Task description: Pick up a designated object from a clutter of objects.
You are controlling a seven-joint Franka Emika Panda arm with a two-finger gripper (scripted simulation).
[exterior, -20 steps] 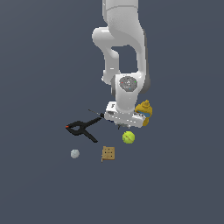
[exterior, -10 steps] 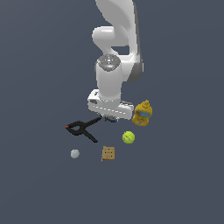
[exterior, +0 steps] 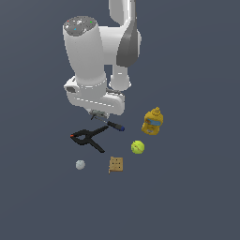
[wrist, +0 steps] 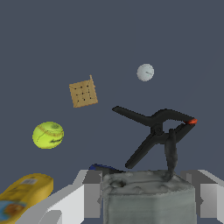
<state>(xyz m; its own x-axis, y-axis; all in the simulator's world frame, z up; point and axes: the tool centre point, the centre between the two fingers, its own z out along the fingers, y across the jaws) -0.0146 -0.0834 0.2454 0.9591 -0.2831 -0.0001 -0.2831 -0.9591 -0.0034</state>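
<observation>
My gripper (exterior: 97, 114) hangs under the white arm, above the black clamp with the orange tip (exterior: 88, 138). It is shut on the designated object, a small grey, rough, metallic-looking piece (wrist: 148, 202), which fills the gap between the two fingers in the wrist view. In the exterior view the piece shows only as a grey speck under the hand. The rest of the clutter lies below: the screwdriver (exterior: 115, 125), the mustard bottle (exterior: 153, 121), the tennis ball (exterior: 137, 146), the pale ball (exterior: 80, 164) and the tan dotted square (exterior: 116, 164).
In the wrist view the clamp (wrist: 155, 133) lies just beyond the fingers. The tan square (wrist: 83, 92), pale ball (wrist: 145, 72), tennis ball (wrist: 48, 134) and mustard bottle (wrist: 24, 192) spread around it. The screwdriver (wrist: 105, 168) is mostly hidden behind the fingers.
The arm has swung to the exterior view's left and now looms larger in that view. The hand has moved from beside the mustard bottle to above the clamp.
</observation>
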